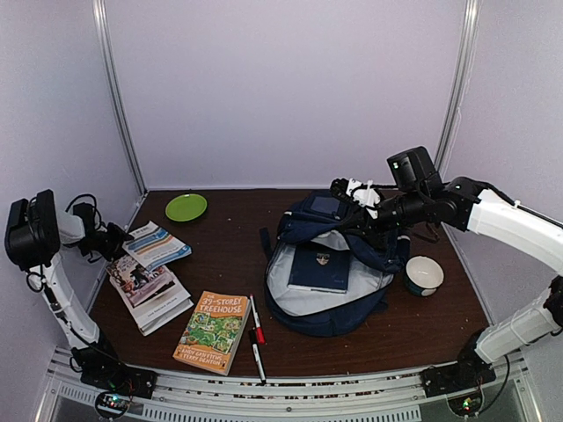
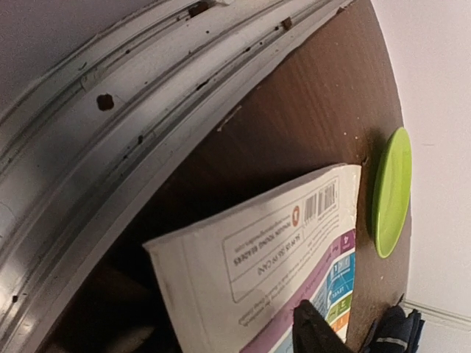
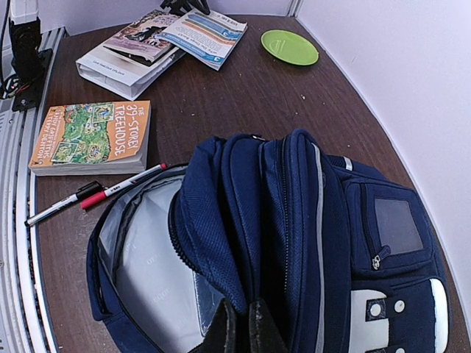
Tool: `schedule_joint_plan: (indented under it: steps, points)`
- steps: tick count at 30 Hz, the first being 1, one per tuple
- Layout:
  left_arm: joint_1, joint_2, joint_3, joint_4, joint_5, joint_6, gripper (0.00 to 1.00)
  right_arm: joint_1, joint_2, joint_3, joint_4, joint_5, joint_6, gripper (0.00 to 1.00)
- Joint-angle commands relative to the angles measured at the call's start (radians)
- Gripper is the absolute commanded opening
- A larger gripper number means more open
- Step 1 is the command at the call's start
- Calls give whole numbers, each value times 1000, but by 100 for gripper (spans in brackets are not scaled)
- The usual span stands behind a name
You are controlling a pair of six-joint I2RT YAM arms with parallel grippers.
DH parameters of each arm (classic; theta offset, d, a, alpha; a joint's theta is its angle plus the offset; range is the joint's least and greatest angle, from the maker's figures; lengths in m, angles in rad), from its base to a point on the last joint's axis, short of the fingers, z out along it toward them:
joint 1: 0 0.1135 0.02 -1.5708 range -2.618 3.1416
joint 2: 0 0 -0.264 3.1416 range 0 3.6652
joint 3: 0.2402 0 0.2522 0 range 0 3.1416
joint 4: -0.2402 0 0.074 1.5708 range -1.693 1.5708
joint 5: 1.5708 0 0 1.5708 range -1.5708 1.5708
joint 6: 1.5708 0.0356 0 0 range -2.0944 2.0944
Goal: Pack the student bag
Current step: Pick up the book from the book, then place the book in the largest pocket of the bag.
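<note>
The navy-blue student bag (image 1: 339,264) lies open right of centre, its pale grey lining (image 1: 290,281) showing and a dark blue book (image 1: 321,266) inside. My right gripper (image 1: 371,211) is shut on a fold of the bag's upper rim; in the right wrist view its fingertips (image 3: 237,332) pinch the navy fabric (image 3: 243,220) between them. My left gripper (image 1: 114,239) is at the far left, shut on the edge of a white and blue booklet (image 1: 157,244). In the left wrist view one dark finger (image 2: 316,331) lies on the booklet's cover (image 2: 272,257); the other is hidden beneath.
A magazine stack (image 1: 148,292) lies under the booklet. An orange Treehouse book (image 1: 212,331) and two markers (image 1: 256,321) lie at the front. A green plate (image 1: 186,207) sits at the back left, a white bowl (image 1: 424,274) right of the bag.
</note>
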Motion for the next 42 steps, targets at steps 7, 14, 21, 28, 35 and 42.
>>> schedule_joint_plan:
  steps: [7,14,21,28,35,42]
  points:
    - [4,-7,-13,258,88,-116,13,-9,10,41,29,3,-1,0]
    - [-45,-160,-25,417,160,-172,0,-9,24,47,21,11,-4,0]
    - [-228,-324,35,349,194,-150,0,-9,18,80,-3,45,-9,0]
    - [-429,-475,15,318,256,-183,0,-16,8,95,-8,79,0,0]
    - [-585,-584,-47,229,399,-136,0,-44,11,114,-12,41,43,0]
    - [-784,-565,-111,318,562,-171,0,-44,31,174,-49,38,50,0]
